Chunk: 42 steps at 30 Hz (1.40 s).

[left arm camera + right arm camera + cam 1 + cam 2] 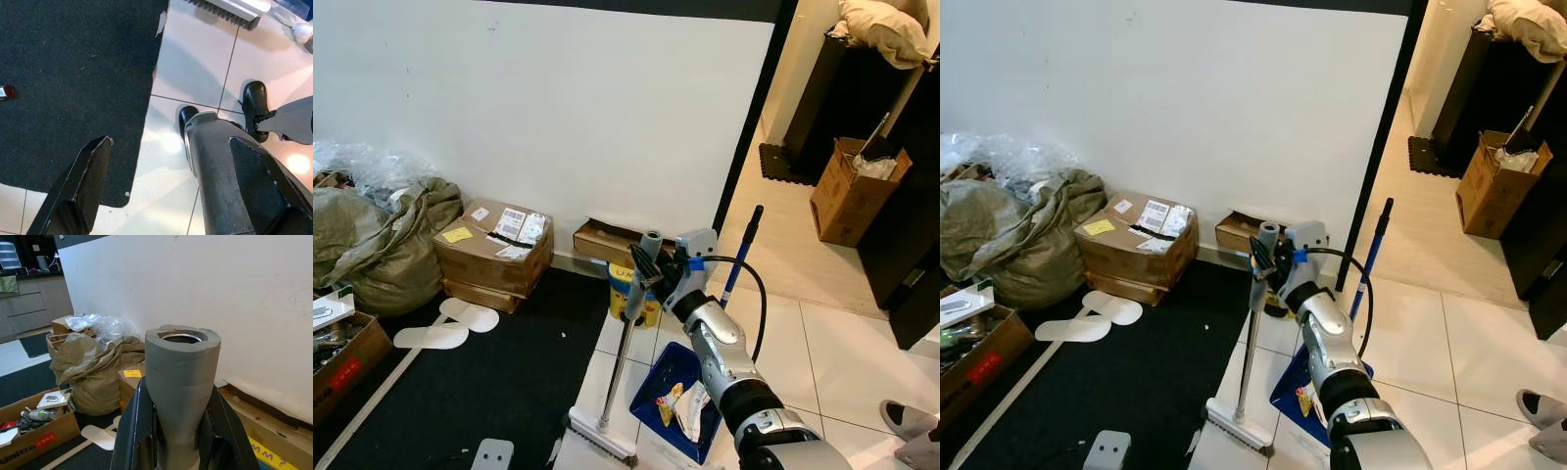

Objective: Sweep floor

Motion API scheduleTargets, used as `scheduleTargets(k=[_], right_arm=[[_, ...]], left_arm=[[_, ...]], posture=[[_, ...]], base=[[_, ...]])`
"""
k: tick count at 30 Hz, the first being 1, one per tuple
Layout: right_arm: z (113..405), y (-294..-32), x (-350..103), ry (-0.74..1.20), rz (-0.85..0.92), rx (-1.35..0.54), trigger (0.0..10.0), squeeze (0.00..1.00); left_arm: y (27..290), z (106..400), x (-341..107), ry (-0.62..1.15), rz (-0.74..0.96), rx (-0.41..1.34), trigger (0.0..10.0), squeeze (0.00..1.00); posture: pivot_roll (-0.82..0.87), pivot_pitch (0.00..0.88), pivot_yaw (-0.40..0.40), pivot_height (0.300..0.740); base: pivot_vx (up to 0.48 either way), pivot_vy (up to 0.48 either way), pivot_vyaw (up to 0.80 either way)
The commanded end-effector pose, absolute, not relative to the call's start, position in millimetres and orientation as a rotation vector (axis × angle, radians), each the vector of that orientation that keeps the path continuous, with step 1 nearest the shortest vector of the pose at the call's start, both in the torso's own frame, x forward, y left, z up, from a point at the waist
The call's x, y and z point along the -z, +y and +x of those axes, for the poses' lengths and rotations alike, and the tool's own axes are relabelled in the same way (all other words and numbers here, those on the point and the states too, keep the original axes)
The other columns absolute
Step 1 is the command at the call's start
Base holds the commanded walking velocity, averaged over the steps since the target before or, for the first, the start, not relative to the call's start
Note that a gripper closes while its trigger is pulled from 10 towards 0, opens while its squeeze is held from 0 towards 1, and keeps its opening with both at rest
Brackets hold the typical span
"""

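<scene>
A broom with a grey foam grip (651, 241) and a silver pole (618, 364) stands almost upright, its white brush head (600, 437) resting on the white tiles at the carpet's edge. My right gripper (641, 278) is shut on the grip just below its top; in the right wrist view both fingers (133, 431) clamp the grey foam (182, 382). Just right of the brush head lies a blue dustpan (658, 380) holding crumpled litter (686, 407), its long handle (741, 257) pointing up. My left gripper (171, 143) hangs open low over the carpet edge, near my black feet (257, 100).
A black carpet (480, 392) covers the floor to the left. Cardboard boxes (494, 250), a stuffed sack (382, 245) and white slippers (450, 328) line the wall. A yellow box (619, 286) stands behind the broom. A doorway at the right leads to another box (852, 191).
</scene>
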State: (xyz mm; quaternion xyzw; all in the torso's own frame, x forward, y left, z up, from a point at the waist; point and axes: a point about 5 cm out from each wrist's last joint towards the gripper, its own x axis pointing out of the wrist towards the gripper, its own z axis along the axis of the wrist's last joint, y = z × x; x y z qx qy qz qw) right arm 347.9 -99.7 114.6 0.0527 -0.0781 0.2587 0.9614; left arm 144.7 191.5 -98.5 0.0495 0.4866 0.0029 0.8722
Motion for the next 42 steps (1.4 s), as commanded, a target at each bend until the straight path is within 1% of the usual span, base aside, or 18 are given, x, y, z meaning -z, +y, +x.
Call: scheduleTargets(k=[1,42], right_arm=[[348.7,-98.1,-121.9,-0.193,0.108,-0.531,10.0,0.00],[348.4,-97.3,-121.9,-0.192,0.105,-0.540,10.0,0.00]], left_arm=[[188.7,141.2,100.2,1.031,0.105,0.008,10.0,0.00],[187.9,142.0,100.1,1.032,0.113,0.017,10.0,0.00]], posture=[[-0.06,0.000,-0.066,0.740],[-0.07,0.000,-0.065,0.740]], base=[[0.000,0.000,0.00],[0.000,0.000,0.00]])
